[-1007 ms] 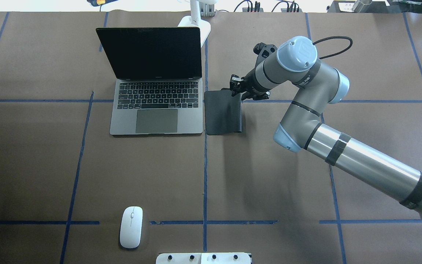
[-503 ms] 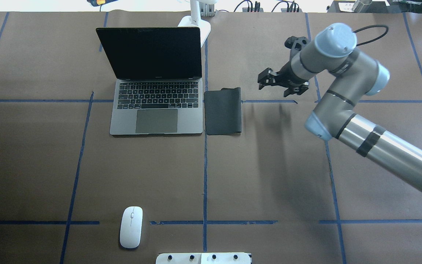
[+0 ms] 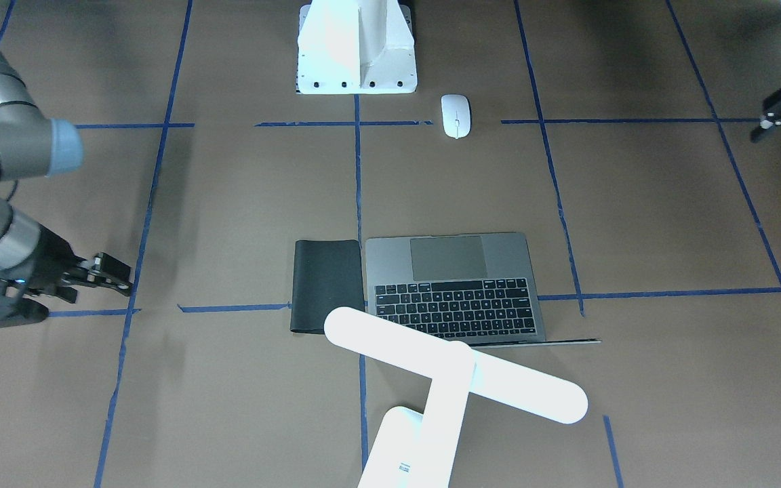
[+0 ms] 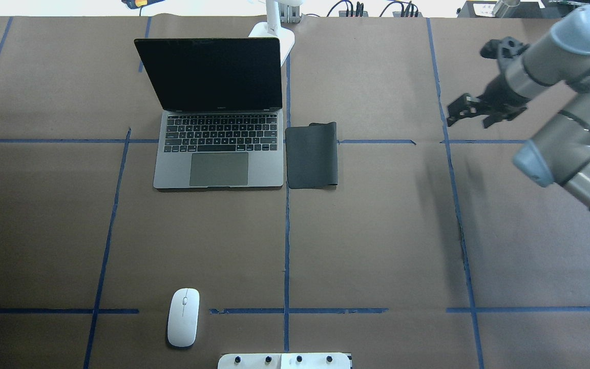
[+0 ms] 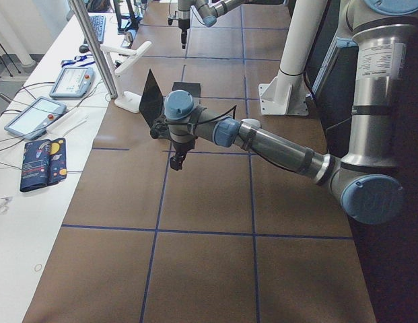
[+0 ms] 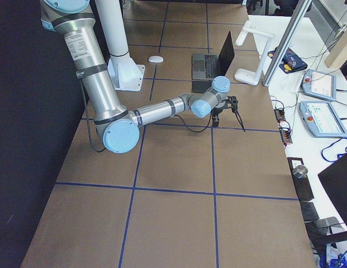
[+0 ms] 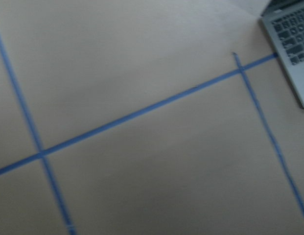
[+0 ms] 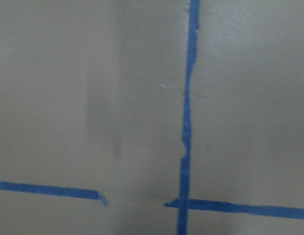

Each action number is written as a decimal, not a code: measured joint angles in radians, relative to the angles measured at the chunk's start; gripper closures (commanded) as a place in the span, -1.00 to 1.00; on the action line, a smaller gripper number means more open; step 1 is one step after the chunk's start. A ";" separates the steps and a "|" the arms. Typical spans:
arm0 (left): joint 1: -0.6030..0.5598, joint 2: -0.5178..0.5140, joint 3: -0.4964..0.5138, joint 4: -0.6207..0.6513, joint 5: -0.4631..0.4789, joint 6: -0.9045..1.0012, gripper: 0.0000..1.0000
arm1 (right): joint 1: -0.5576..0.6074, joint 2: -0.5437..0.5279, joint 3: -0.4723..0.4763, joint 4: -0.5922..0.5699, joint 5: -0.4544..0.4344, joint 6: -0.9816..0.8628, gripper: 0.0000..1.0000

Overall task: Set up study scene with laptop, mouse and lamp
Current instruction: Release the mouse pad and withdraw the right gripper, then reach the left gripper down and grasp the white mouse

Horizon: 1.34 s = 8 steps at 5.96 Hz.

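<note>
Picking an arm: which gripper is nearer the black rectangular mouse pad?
Right. The right gripper is out past the black rectangular mouse pad, opposite the slim grey laptop; the left gripper is far beyond that laptop.

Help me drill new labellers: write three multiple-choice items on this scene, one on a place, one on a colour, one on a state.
1. Where is the pad? A) beside the laptop B) on top of it C) far from it
2. What colour is the mouse? A) black B) red C) white
3. How is the laptop's lid? A) shut B) open C) removed

A: the pad lies along the laptop's side. C: the mouse is white on the brown table. B: the dark screen stands up behind the keys.
</note>
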 measured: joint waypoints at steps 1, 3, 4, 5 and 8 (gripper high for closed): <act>0.078 0.001 -0.061 -0.001 0.033 -0.105 -1.00 | 0.071 -0.114 0.097 -0.099 0.008 -0.199 -1.00; 0.251 0.005 -0.146 -0.064 0.117 -0.352 -1.00 | 0.271 -0.386 0.250 -0.225 0.012 -0.631 -1.00; 0.349 0.033 -0.156 -0.200 0.174 -0.519 -1.00 | 0.362 -0.499 0.279 -0.233 0.014 -0.751 -1.00; 0.482 0.074 -0.159 -0.351 0.284 -0.703 -1.00 | 0.424 -0.570 0.292 -0.232 0.019 -0.797 -1.00; 1.025 0.064 -0.162 -0.476 0.802 -1.185 -1.00 | 0.461 -0.599 0.298 -0.234 0.027 -0.805 -1.00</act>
